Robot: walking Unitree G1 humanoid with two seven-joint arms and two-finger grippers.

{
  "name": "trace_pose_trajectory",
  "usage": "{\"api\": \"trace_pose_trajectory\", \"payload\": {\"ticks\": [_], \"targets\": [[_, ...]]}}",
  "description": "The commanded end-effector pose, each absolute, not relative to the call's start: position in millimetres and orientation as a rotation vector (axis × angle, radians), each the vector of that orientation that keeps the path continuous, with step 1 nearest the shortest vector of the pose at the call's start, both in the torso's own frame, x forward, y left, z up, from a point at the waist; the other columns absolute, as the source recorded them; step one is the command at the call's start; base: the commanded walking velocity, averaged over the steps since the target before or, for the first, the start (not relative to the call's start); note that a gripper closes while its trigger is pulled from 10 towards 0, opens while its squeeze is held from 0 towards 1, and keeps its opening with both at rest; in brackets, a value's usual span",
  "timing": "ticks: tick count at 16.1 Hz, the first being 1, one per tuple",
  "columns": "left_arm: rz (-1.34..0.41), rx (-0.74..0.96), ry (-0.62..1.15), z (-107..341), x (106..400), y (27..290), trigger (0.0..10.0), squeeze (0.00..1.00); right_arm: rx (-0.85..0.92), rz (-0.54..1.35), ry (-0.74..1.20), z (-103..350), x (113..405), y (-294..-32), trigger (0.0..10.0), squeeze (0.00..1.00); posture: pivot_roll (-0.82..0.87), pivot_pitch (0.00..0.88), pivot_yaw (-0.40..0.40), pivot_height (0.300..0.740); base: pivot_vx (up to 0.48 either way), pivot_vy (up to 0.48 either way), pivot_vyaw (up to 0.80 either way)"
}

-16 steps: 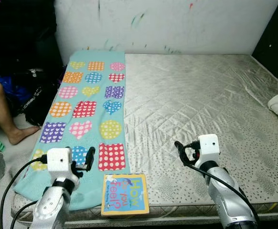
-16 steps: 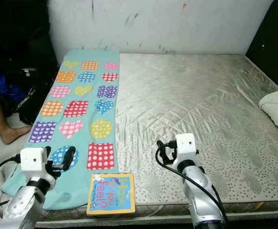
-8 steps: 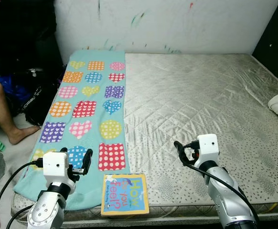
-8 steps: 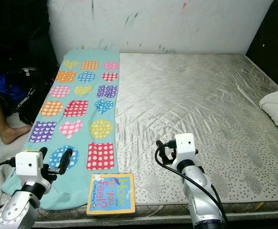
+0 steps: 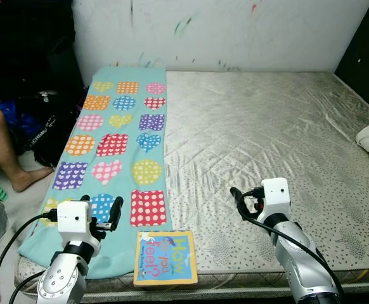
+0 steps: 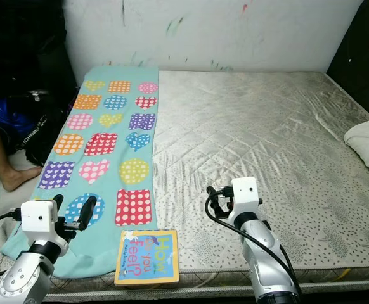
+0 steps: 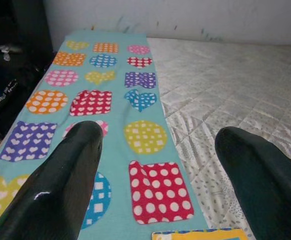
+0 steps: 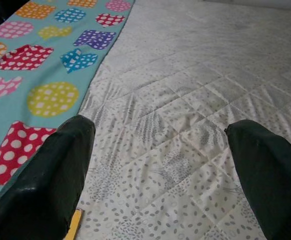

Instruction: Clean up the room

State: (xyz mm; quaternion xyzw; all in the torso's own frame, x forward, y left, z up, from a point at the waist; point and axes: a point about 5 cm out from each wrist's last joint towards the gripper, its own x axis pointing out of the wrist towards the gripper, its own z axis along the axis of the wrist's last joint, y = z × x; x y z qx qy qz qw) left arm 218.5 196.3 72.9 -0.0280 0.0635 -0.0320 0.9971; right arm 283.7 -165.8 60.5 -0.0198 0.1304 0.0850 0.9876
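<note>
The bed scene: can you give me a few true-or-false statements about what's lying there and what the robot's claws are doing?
1. The picture book lies at the mattress's near edge. True.
2. The left claw grips the book. False: it is open and holds nothing.
3. The patterned blanket covers the whole mattress. False: only a strip along its left side.
4. The right claw is open above bare mattress. True.

My two arms are silver metal, each wrist capped by a white boxy camera housing. Black cables loop from the housings. The left gripper [image 5: 108, 212] and right gripper [image 5: 238, 201] have glossy black fingers.
</note>
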Motion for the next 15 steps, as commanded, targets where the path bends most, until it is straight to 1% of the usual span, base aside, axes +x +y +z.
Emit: {"api": "trace_pose_trajectory", "payload": {"ticks": [1,7,15], "targets": [[-0.06,-0.063,0.127,72.8,219.5,196.5,10.0,0.0,-0.039,0.182,0.257,62.0,284.9,-164.6,10.0,0.0,-0.06,0.0,-0.031,0.68,0.0,0.0,0.0],[-0.055,-0.069,0.129,71.8,220.8,196.5,10.0,0.0,-0.037,0.179,0.25,62.0,284.2,-164.9,10.0,0.0,-0.06,0.0,-0.031,0.615,0.0,0.0,0.0],[-0.021,-0.104,0.125,72.1,223.6,198.4,10.0,0.0,-0.046,0.188,0.241,63.7,287.5,-165.9,10.0,0.0,-0.07,0.0,-0.028,0.615,0.0,0.0,0.0]]}}
